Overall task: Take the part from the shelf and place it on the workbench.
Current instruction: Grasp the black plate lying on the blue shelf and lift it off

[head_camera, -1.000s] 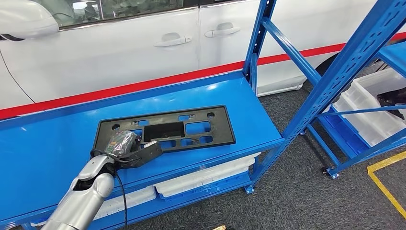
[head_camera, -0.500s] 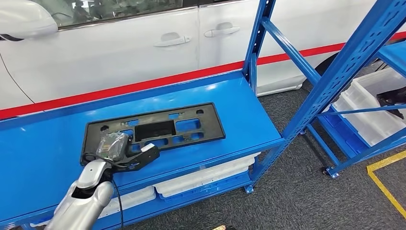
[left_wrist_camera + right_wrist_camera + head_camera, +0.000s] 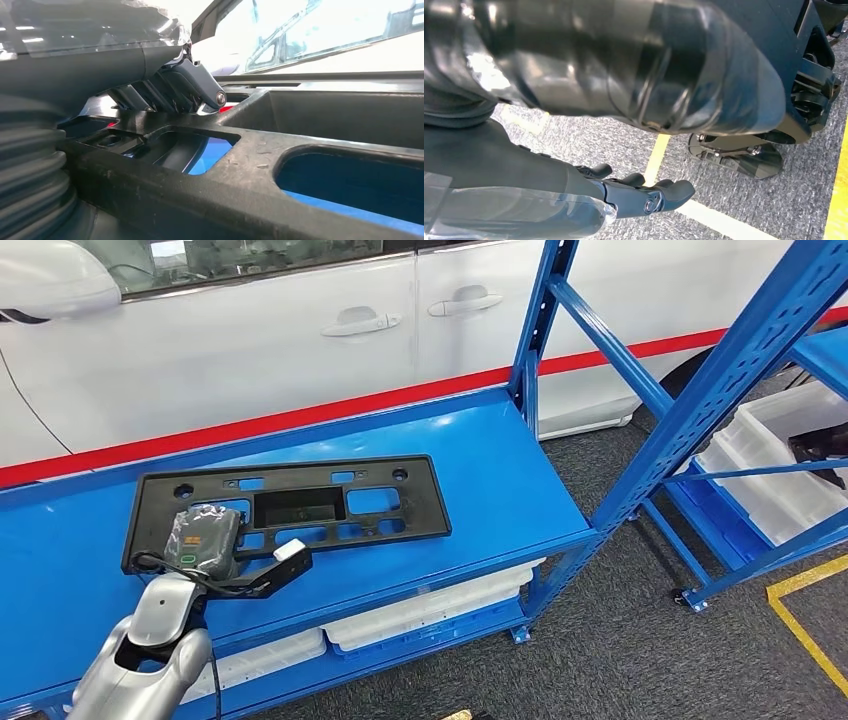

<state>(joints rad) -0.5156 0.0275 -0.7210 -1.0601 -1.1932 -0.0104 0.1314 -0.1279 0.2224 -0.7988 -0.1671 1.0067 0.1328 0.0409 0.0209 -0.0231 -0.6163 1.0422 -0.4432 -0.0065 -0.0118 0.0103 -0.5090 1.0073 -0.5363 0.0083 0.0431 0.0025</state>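
The part (image 3: 340, 502) is a flat black plastic plate with several cut-outs, lying on the blue shelf surface (image 3: 500, 470). My left hand (image 3: 205, 540) lies over its near left corner, fingers hooked into the frame and the wrist camera's bracket jutting out past the front edge. In the left wrist view the dark fingers (image 3: 195, 82) press down on the part (image 3: 260, 170) just past a cut-out. My right hand (image 3: 644, 195) hangs above the grey floor with its fingers loosely stretched and nothing in them.
A white car (image 3: 250, 340) stands right behind the shelf. A blue upright (image 3: 535, 330) rises at the shelf's right end. White bins (image 3: 430, 610) sit on the level below. A second blue rack with a white bin (image 3: 770, 460) stands to the right.
My left hand has moved left along the shelf, and the part has slid left with it. Its right end now lies farther from the blue upright.
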